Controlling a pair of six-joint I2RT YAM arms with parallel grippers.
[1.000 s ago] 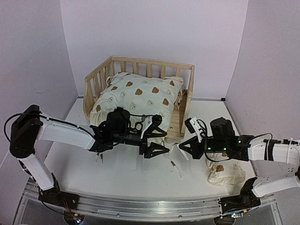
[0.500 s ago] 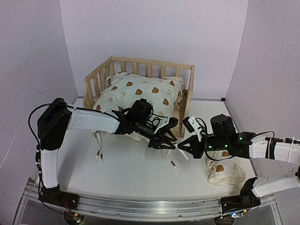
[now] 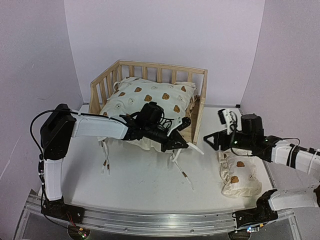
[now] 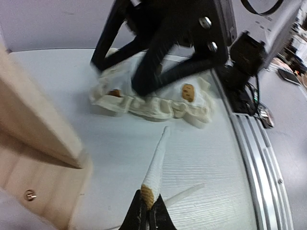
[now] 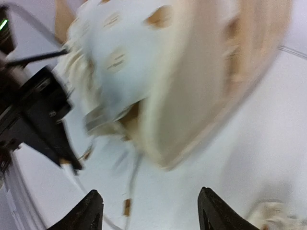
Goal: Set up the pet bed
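The pet bed (image 3: 160,65), a pale wooden slatted frame, stands at the back centre with the bear-print cushion (image 3: 150,100) lying in it. My left gripper (image 3: 187,145) is by the bed's front right corner, shut on one of the cushion's white ties (image 4: 159,158), pinching it at its brown tip between the jaws (image 4: 148,214). My right gripper (image 3: 207,141) hangs open a little to the right, nothing between its fingers (image 5: 92,211). Its blurred wrist view shows the bed frame (image 5: 206,81), the cushion (image 5: 115,52) and a loose tie (image 5: 127,189).
A small bear-print pillow (image 3: 239,177) lies on the table at the right, under the right arm, and shows in the left wrist view (image 4: 153,103). More ties (image 3: 105,162) trail off the cushion onto the table. The bed's corner post (image 4: 36,124) is close to my left gripper.
My left gripper reached right along the bed's front and shut on a tie. My right gripper opened and drew back to the right and upward.
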